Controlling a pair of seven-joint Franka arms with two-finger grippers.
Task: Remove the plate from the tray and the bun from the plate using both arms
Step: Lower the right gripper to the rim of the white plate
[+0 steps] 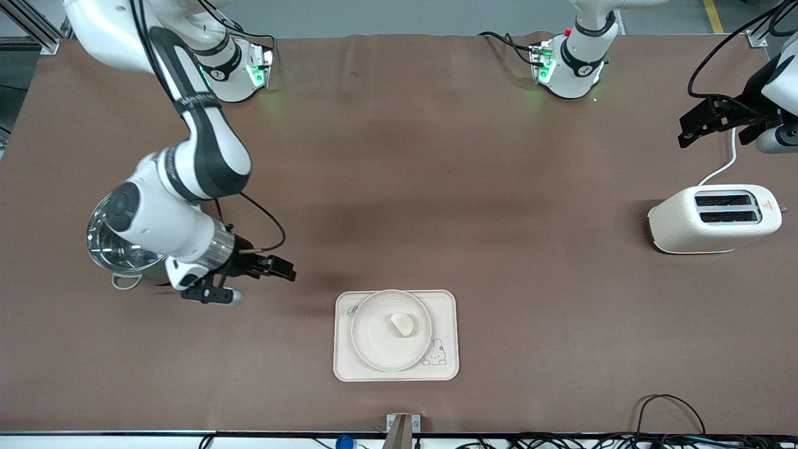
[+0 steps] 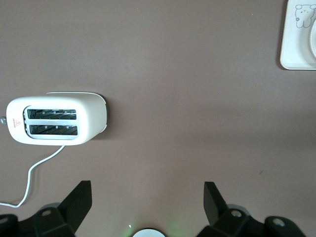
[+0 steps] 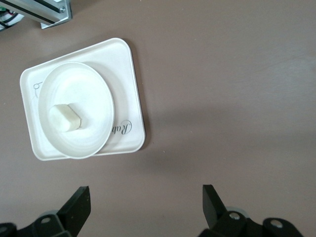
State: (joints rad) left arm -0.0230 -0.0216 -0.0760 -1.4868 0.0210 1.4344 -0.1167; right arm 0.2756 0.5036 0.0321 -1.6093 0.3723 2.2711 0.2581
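The round cream plate [image 1: 374,342] lies on the rectangular cream tray [image 1: 446,312], near the front camera's edge of the table. The small pale bun [image 1: 403,324] sits on the plate. My right gripper [image 1: 284,269] is open and empty, raised over the bare table beside the tray, toward the right arm's end. In the right wrist view the plate [image 3: 94,91], bun [image 3: 64,117] and tray [image 3: 123,64] lie ahead of the open gripper [image 3: 146,202]. My left gripper [image 1: 686,134] is open and empty, raised over the table near the toaster; it shows open in the left wrist view [image 2: 148,200].
A cream toaster [image 1: 714,219] with a white cord stands at the left arm's end, also seen in the left wrist view [image 2: 57,118]. A steel pot [image 1: 115,246] sits under the right arm's wrist. Cables run along the table edge nearest the front camera.
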